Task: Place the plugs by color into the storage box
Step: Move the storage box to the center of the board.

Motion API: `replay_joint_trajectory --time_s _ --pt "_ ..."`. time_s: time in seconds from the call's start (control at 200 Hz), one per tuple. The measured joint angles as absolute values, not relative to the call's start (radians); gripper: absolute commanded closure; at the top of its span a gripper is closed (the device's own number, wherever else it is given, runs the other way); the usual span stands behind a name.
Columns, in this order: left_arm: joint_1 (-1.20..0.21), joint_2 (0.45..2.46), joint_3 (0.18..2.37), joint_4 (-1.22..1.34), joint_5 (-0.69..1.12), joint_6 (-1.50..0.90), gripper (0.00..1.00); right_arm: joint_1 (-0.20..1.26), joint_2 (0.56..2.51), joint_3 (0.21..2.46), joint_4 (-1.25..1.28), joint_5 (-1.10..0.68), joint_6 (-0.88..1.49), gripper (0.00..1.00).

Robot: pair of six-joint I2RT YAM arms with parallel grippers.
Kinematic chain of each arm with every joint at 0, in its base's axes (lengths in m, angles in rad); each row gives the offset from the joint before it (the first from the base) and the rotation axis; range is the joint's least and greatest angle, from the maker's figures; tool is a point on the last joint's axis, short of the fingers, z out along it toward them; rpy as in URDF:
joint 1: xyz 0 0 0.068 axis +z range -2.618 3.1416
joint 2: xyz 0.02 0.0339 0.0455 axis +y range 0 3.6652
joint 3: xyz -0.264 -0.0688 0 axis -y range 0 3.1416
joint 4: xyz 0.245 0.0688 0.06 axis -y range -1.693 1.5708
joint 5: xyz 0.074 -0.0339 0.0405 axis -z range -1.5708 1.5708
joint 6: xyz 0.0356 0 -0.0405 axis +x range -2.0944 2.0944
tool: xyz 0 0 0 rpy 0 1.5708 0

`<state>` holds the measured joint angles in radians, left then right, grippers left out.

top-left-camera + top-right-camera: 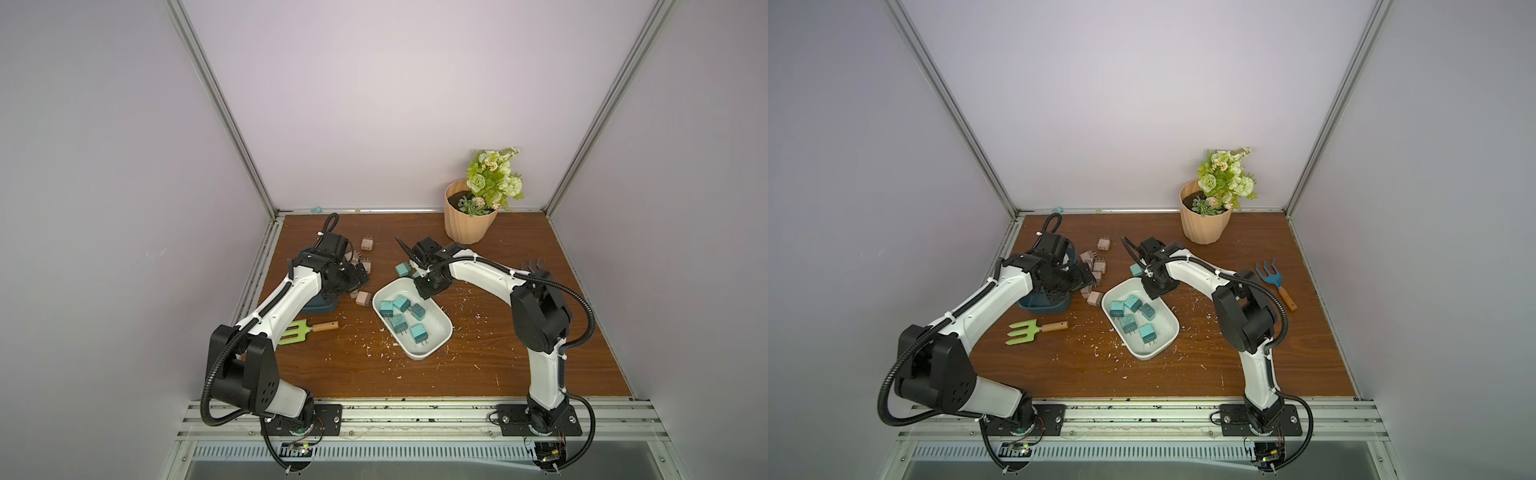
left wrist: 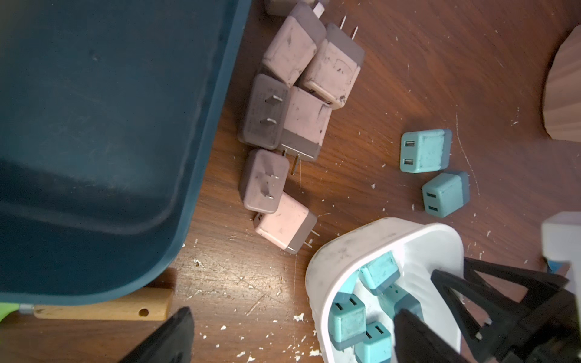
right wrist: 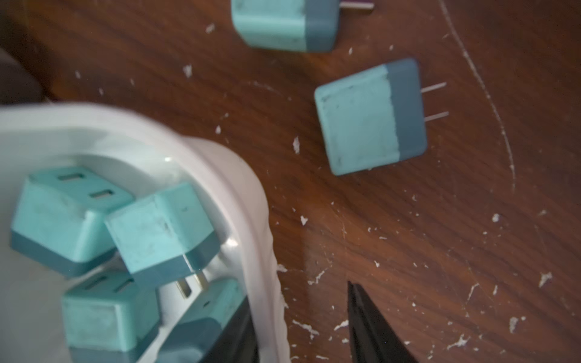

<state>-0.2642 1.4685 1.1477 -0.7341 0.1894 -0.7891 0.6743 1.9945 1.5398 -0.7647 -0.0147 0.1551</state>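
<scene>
Closest in, my right gripper (image 3: 298, 292) stands parted astride the rim of the white box (image 3: 232, 169), gripping nothing, five teal plugs (image 1: 402, 303) jumbled inside and two loose teal plugs (image 3: 371, 116) flat on the table (image 3: 440, 220) beyond, prongs aimed away from the box, while my left gripper (image 2: 292, 311) gapes empty near the pinkish-tan plugs (image 2: 305, 119).

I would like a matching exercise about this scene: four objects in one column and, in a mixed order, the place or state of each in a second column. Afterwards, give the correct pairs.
Column 1
1. white box
2. dark blue box
3. green fork
4. flower pot

Column 2
A. stands at the far edge of the table
B. no plug visible inside
C. holds teal plugs
D. lies flat, has a wooden handle

Pairs: 1-C, 2-B, 3-D, 4-A
</scene>
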Motion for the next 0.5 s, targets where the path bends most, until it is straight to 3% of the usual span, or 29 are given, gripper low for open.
replay_joint_trajectory --time_s 0.27,0.5 --pt "-0.264 1.479 1.148 -0.734 0.189 -0.789 0.0 0.548 1.822 1.304 -0.731 -0.03 0.155 0.84" --pt "-0.265 1.508 1.159 -0.733 0.19 -0.788 0.0 0.43 1.7 1.176 -0.731 -0.012 0.158 0.84"
